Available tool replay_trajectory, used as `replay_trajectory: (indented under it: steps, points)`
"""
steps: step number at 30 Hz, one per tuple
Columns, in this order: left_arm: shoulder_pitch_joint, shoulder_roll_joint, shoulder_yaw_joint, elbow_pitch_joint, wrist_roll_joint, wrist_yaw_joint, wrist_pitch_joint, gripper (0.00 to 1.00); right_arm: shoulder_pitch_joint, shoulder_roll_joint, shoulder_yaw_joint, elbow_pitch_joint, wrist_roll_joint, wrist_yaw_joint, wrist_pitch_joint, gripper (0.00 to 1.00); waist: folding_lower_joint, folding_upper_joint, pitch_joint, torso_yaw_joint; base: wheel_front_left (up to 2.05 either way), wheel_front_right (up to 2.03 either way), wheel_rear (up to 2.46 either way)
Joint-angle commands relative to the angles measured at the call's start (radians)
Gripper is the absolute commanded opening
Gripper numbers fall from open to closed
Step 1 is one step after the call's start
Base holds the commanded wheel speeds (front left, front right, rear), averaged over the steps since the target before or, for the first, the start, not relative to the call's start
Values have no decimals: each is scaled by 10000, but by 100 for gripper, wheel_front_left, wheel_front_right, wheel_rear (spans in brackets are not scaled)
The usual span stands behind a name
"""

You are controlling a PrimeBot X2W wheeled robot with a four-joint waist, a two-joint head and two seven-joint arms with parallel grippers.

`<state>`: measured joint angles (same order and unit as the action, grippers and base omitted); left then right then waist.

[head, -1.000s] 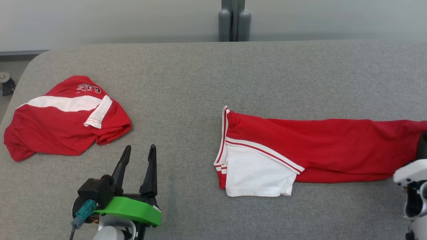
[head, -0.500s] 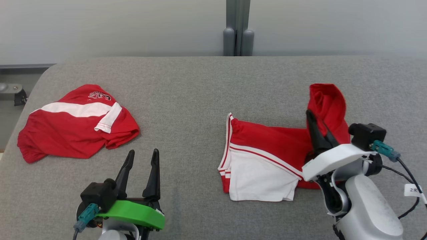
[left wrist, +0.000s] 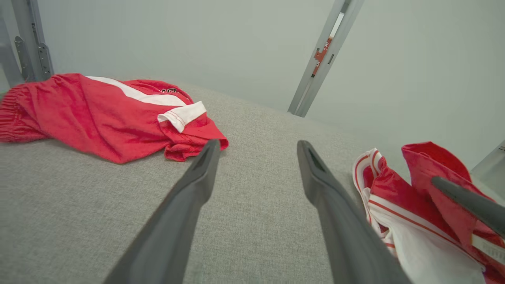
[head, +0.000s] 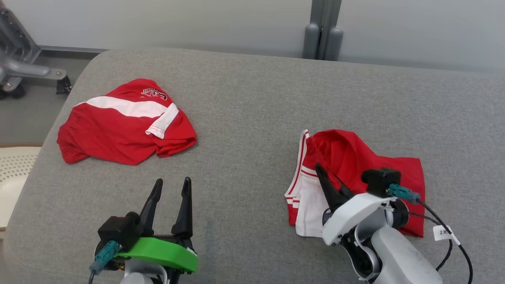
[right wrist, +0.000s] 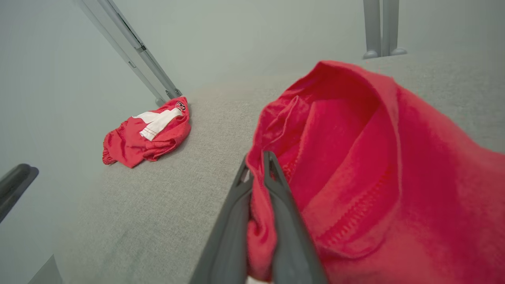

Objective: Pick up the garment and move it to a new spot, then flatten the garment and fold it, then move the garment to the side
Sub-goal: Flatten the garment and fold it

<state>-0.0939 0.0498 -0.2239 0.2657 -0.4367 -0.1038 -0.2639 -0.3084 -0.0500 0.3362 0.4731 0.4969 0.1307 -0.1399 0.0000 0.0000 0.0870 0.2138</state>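
Note:
The garment [head: 394, 169] is red with a white, red-striped panel and lies on the right half of the grey padded table [head: 244, 118]. Its red end is doubled over toward the white panel. My right gripper [head: 318, 167] is shut on that red edge, just above the folded stack. In the right wrist view the fabric [right wrist: 355, 157] bunches between the closed fingers of the right gripper [right wrist: 256, 157]. My left gripper [head: 173, 181] stands open over bare table at the lower left, holding nothing. The left wrist view has the left gripper [left wrist: 258, 146] with the garment [left wrist: 398, 189] to its right.
A second red and white garment [head: 126, 122] lies crumpled at the table's far left. A grey post [head: 322, 35] stands behind the back edge. A metal frame on casters [head: 23, 71] and a white perforated object [head: 15, 165] sit off the left edge.
The camera has shifted. My right gripper has carried the garment's long red end up and over to the left, doubling it onto the white-panel end. The left gripper has stayed open but moved slightly.

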Motion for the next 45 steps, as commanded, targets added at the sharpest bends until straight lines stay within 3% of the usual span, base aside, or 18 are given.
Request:
replay_trajectory:
  steps: [1,4,5,6,11,16,23,29,34,41,45]
  points:
    - [-84,18,42,25,-84,38,-4,100,125,-20,74,228,249,0,-102,0,0,0,80,291,0,0,0]
    - [-119,17,189,52,-109,57,-4,100,44,-1,663,755,657,4,-166,0,0,0,74,419,0,0,0]
    - [-119,17,227,65,-90,45,-3,100,0,2,965,817,746,4,-212,66,0,0,74,437,0,0,0]
    - [-123,17,266,80,-67,26,-4,100,-33,11,1497,757,1037,4,-157,100,0,0,79,456,0,0,0]
    - [-42,18,431,162,-9,-4,-4,100,-182,-40,3681,-61,2383,0,-236,100,0,0,-30,327,0,0,0]
    - [41,18,436,114,-84,-21,-4,100,-530,-16,3795,-107,2573,2,-694,100,0,0,-186,-18,0,0,0]
    - [119,20,422,-156,-68,21,-4,100,-774,-878,2564,-314,1621,2,-1132,100,0,0,-325,-714,0,0,0]
    - [131,18,601,-713,-34,136,-3,100,-154,-1782,821,-1035,424,1,-1257,100,0,0,-374,-1393,0,0,0]
    - [167,20,727,-983,87,222,-4,100,635,-2129,-666,-1959,-573,2,-1256,100,0,0,-385,-1807,0,0,0]
    - [269,21,853,-1243,669,413,-4,100,1911,-1733,-2432,-3281,-1529,2,-1252,100,0,0,-340,-2181,0,0,0]
    - [485,21,774,-1228,1255,543,-3,100,2481,-1425,-2870,-3634,-1968,2,-1255,100,0,0,-337,-2287,0,0,0]
